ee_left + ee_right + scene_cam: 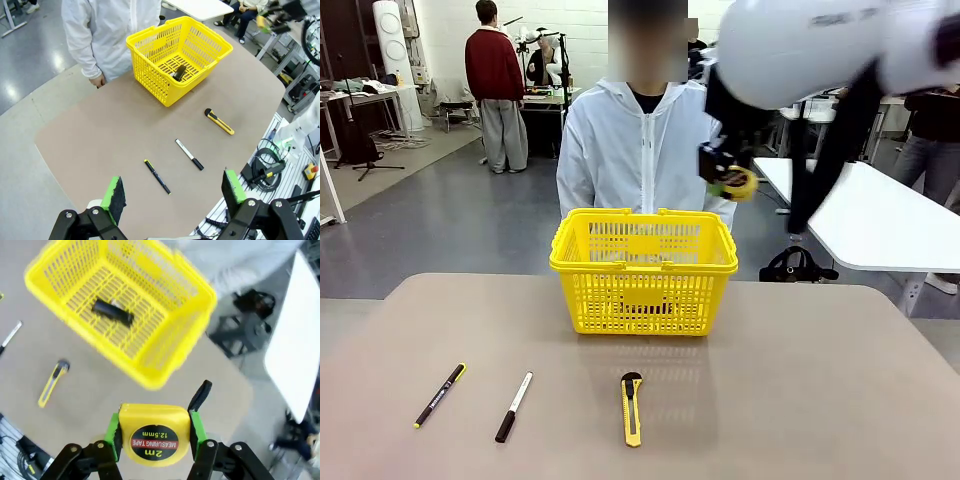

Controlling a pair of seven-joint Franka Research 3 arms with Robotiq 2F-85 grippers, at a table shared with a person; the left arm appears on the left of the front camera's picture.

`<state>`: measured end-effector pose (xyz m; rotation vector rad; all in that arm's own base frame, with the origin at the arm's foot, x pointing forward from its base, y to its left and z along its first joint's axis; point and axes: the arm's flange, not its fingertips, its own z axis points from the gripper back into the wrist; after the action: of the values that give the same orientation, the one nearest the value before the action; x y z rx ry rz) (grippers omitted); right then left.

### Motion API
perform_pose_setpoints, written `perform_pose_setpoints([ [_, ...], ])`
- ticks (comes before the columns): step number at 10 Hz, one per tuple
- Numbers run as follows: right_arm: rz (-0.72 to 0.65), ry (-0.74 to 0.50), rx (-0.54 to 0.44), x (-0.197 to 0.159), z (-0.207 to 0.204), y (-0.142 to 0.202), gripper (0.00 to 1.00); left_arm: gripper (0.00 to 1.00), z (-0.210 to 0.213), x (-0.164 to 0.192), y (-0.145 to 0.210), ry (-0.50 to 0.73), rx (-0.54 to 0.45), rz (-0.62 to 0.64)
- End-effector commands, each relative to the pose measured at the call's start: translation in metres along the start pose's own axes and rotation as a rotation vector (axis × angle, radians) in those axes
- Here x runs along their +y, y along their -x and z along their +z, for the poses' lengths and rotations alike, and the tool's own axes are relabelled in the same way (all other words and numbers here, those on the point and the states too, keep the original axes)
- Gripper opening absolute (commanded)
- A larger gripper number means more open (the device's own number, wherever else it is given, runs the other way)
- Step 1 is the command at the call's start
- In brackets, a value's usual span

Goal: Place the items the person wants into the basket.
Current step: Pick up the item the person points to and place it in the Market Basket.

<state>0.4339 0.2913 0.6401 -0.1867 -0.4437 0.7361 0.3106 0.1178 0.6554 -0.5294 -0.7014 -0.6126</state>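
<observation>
My right pincer (pixel 155 426) is clamped on the round yellow tape measure (pixel 150 440), one green pad on each flank, label facing my wrist camera. Its black strap (pixel 200 395) sticks up past one finger; where the strap ends I cannot make out. In the front view the pincer (pixel 720 163) and the tape measure (pixel 741 183) hang in the air above and just right of the basket (pixel 640 266), against the person's (pixel 640 150) white sleeve. My own blurred arm covers the upper right corner there.

My left pincer (pixel 174 190) is spread wide with nothing between the pads, high over the near table edge.

Inside the basket (pixel 150 50) lies a dark oblong thing (pixel 180 71); I cannot tell what it is. The right wrist camera cuts off the basket's (pixel 200 297) upper side.

On the table (pixel 820 400) the black-and-white marker (pixel 514 407) lies between the black pen (pixel 440 395) with yellow ends and the yellow knife (pixel 632 408), each apart from the others. The tabletop on both sides of the basket is bare, and so is the strip between it and this row. The person's hand (pixel 98 80) rests at the far edge, beside the basket.
</observation>
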Motion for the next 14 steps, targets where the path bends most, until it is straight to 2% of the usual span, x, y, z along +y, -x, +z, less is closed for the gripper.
perform_pose_setpoints([
  [1,0.104,-0.08,-0.032,-0.013,-0.043,-0.063,0.06,1.0,0.001,0.0,0.0,0.011,-0.004,-0.008],
  [2,0.129,-0.147,-0.018,-0.016,-0.076,-0.092,0.06,1.0,0.001,0.0,0.0,0.011,-0.004,-0.008],
  [4,0.154,-0.251,0.033,-0.014,-0.138,-0.121,0.06,1.0,0.001,0.0,0.0,0.011,-0.004,-0.008],
  [7,0.177,-0.329,0.122,0.005,-0.206,-0.128,0.06,1.0,0.001,0.0,0.0,0.011,-0.004,-0.008],
  [9,0.164,-0.341,0.143,0.01,-0.216,-0.126,0.06,1.0,0.001,0.0,0.0,0.011,-0.004,-0.008],
  [10,0.164,-0.307,0.126,0.015,-0.223,-0.117,0.06,1.0,0.001,0.0,0.0,0.011,-0.004,-0.008],
  [13,0.164,-0.307,0.126,0.015,-0.223,-0.117,0.06,1.0,0.001,0.0,0.0,0.011,-0.004,-0.008],
  [14,0.163,-0.316,0.138,0.016,-0.225,-0.118,0.65,1.0,0.001,0.0,0.0,0.011,-0.004,-0.008],
])
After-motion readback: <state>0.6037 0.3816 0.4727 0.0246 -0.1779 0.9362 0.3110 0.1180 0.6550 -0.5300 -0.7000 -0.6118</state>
